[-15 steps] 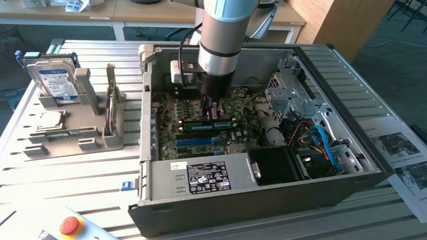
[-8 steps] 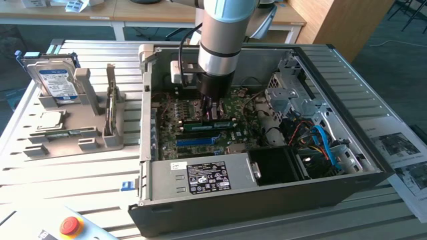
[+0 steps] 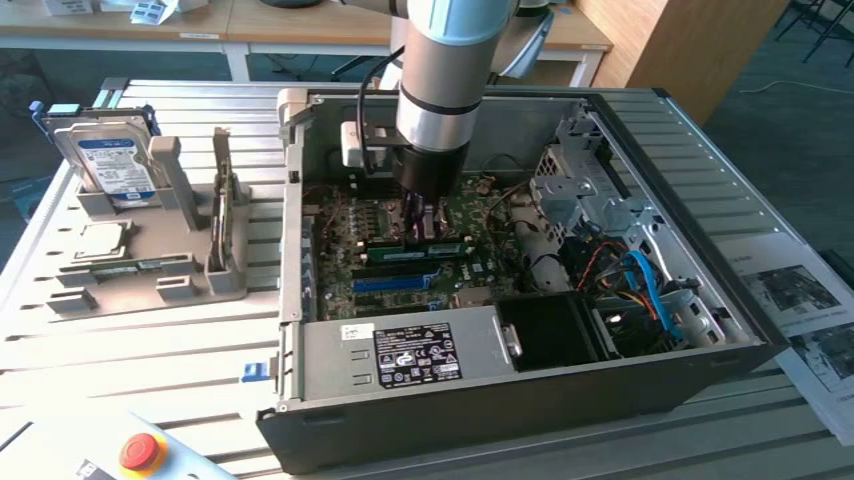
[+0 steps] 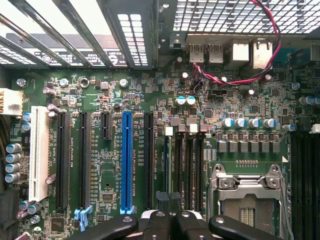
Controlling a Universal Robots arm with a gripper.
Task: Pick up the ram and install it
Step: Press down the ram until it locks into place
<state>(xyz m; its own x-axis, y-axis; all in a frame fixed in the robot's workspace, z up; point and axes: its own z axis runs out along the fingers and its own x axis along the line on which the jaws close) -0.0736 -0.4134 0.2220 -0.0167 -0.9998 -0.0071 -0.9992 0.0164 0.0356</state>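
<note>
1. At the exterior view's left a grey parts holder (image 3: 160, 275) sits on the slatted table (image 3: 134, 350). It carries an upright hard drive (image 3: 110, 165) with a blue-and-white label, and a flat processor chip (image 3: 100, 240) lies in front of the drive.
2. A red emergency button (image 3: 140, 450) sits at the near edge, toward the exterior view's left.
3. The open computer case (image 3: 534, 370) lies on its side beside the holder, with its labelled power supply (image 3: 400, 355) along the near wall.
4. Inside the case, the arm (image 3: 447, 90) reaches straight down over the motherboard (image 3: 467, 215). The gripper (image 3: 420, 215) hangs low above the memory slots, its fingers (image 4: 172, 220) drawn tight together with the ram (image 3: 424, 249) just below them.
5. The ram is a long, narrow green stick with dark chips. It lies along a slot just behind the blue slot (image 3: 400, 282).
6. Toward the exterior view's right are a metal drive cage (image 3: 587, 180), a black fan shroud (image 3: 561, 330) and loose blue cables (image 3: 654, 290), all apart from the gripper.
7. Printed sheets (image 3: 801, 300) lie on the table to the right of the case.
</note>
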